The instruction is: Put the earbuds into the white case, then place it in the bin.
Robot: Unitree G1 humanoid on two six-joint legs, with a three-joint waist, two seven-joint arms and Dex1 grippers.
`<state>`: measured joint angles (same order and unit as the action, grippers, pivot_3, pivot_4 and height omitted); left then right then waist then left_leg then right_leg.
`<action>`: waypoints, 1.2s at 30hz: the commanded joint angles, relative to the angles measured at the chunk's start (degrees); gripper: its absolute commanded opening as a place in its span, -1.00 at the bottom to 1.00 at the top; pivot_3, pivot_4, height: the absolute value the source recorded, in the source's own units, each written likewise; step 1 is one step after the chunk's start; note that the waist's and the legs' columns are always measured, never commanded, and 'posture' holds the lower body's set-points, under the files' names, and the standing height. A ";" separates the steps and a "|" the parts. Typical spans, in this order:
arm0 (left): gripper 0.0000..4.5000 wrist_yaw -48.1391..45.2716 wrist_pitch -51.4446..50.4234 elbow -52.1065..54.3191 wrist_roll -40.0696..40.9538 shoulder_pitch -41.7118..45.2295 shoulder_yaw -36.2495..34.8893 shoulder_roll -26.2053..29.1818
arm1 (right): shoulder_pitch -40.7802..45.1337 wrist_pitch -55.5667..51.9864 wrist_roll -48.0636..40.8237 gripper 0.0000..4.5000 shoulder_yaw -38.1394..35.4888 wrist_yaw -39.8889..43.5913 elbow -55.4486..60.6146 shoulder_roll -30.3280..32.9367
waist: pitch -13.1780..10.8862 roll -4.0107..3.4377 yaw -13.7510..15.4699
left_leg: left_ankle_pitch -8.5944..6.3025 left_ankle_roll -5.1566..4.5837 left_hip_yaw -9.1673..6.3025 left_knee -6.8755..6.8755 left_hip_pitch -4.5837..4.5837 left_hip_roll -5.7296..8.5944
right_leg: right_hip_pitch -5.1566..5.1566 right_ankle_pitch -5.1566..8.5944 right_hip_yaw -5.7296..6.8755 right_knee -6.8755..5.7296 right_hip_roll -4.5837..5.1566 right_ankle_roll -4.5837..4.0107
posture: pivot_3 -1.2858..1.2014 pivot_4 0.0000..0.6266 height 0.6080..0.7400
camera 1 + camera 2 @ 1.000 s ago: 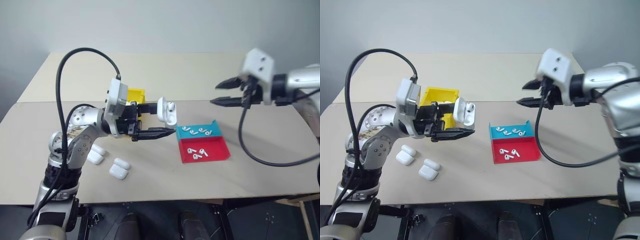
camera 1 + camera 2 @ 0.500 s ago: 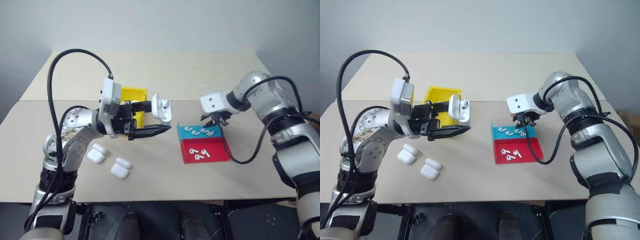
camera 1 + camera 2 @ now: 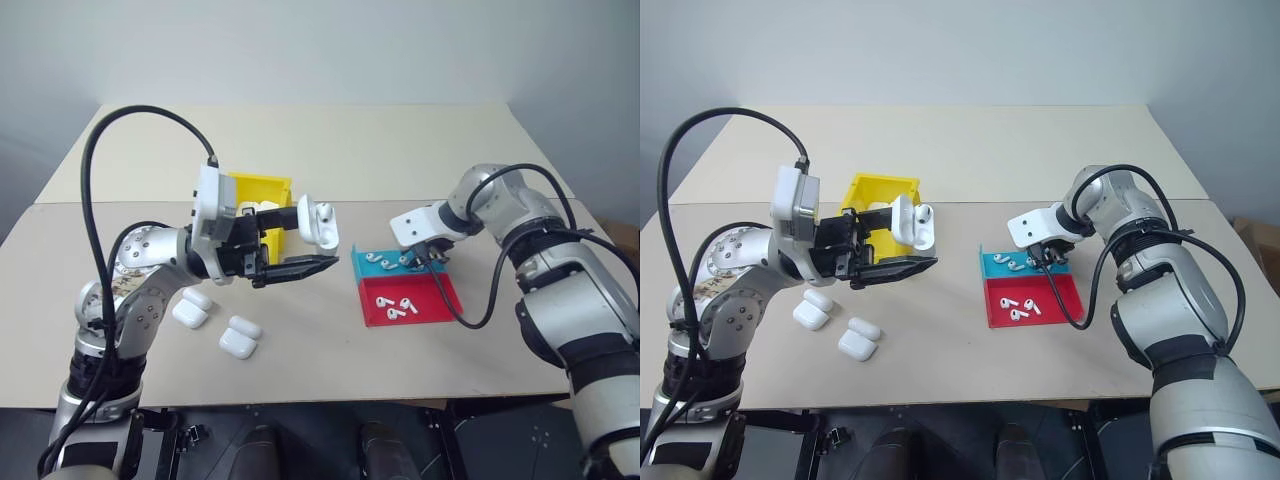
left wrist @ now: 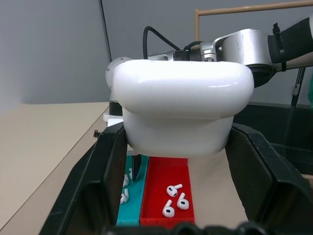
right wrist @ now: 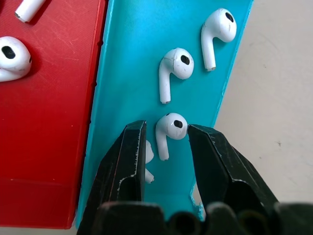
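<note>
Inside blue tray [image 5: 132, 58]: four earbuds [image 5: 171, 68].

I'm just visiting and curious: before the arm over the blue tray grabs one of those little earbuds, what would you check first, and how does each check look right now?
1. Right gripper open, one black finger on each side of an earbud: ok.
2. That earbud lies loose in the blue tray, apart from the two others further along: ok.
3. A fourth earbud sits close by one finger and may get pinched too: not ok.
4. Left gripper shut on the white case, held up off the table: ok.
5. Case lid open, one earbud already inside: ok.
6. Free slot left in the case for a second earbud: cannot tell.
</note>
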<state>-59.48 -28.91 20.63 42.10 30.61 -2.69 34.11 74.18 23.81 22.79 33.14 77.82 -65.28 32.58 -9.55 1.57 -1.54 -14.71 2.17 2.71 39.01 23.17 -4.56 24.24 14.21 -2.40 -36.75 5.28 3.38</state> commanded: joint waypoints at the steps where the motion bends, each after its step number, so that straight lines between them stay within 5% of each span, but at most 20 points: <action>1: 0.23 0.69 0.26 2.56 0.90 0.05 -1.30 0.60 | 1.37 1.59 1.16 -0.23 -1.15 -1.54 -0.58 0.12 | 0.00 0.00 -0.06 | 0.00 0.00 0.00 0.00 0.00 0.00 | 0.00 0.00 0.00 0.00 0.00 0.00 | 0.03 -0.52 1.00; 34: 0.23 2.86 -0.67 4.54 2.09 -1.31 -1.97 1.83 | 0.35 2.21 4.15 -0.23 -1.93 -4.58 -3.74 -2.07 | 0.00 -0.01 -1.03 | 0.00 0.00 -0.01 -0.02 -0.10 -0.01 | -0.08 0.00 -0.01 -0.02 0.00 0.00 | 0.03 -0.52 1.00; 36: 0.23 2.95 -0.68 4.66 2.06 -1.45 -2.05 1.90 | 0.06 2.25 4.19 -0.47 -2.01 -4.45 -3.72 -2.04 | 0.00 0.00 -1.03 | 0.00 0.00 -0.01 -0.02 -0.11 -0.01 | -0.09 0.00 -0.01 -0.02 0.00 0.00 | 0.03 -0.52 1.00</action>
<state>-56.84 -30.07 23.14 43.03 29.04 -3.35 35.62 74.18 25.69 26.45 31.55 73.18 -68.71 30.43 -9.55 1.57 -2.57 -14.71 2.17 2.71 38.99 23.06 -4.57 24.15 14.21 -2.41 -36.78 5.28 3.38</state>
